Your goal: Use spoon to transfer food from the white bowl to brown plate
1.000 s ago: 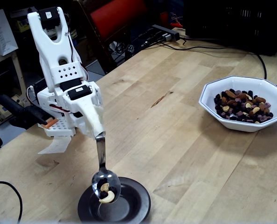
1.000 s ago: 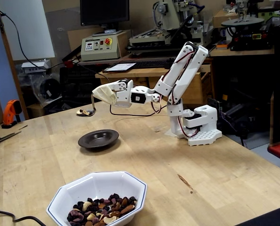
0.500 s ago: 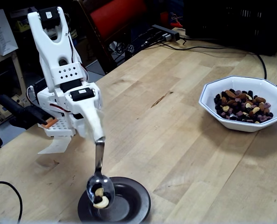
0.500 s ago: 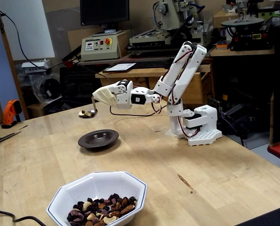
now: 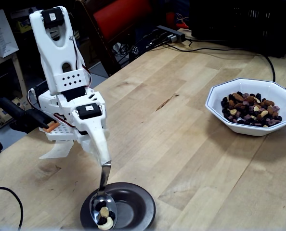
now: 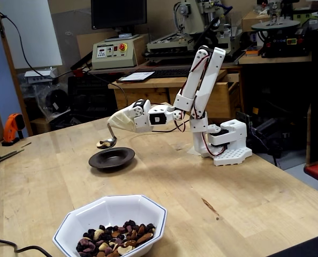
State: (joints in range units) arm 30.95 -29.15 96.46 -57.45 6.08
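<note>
Reaching forward and down from its white base at one edge of the counter (image 5: 191, 159), the arm folds at the elbow so that the upper link stands nearly upright and the forearm slopes down toward the brown plate (image 6: 112, 158). The claw (image 5: 104, 161) is pressed together on the thin handle of the spoon (image 5: 103, 207), which hangs down from it with its oval bowl turned up. In a fixed view the spoon's bowl sits over the near rim of the brown plate (image 5: 133, 209); in the other one the spoon (image 6: 106, 142) is just above the plate's far rim, and it cannot be told whether it touches.

The spoon carries a few pieces of food (image 5: 104, 219), pale and dark. The plate's lower rim is cut off by the frame edge in one fixed view, and the claw's fingers are hard to separate because a pale covering hides them. The white bowl (image 5: 220, 103) stands well apart, near the opposite edge of the counter, with a heap of food in it; in the other fixed view the white bowl (image 6: 78, 222) is close to the camera.

Compared with half a second ago, the arm has come lower: the spoon, then clearly above the plate, is now down at rim level and still loaded.
</note>
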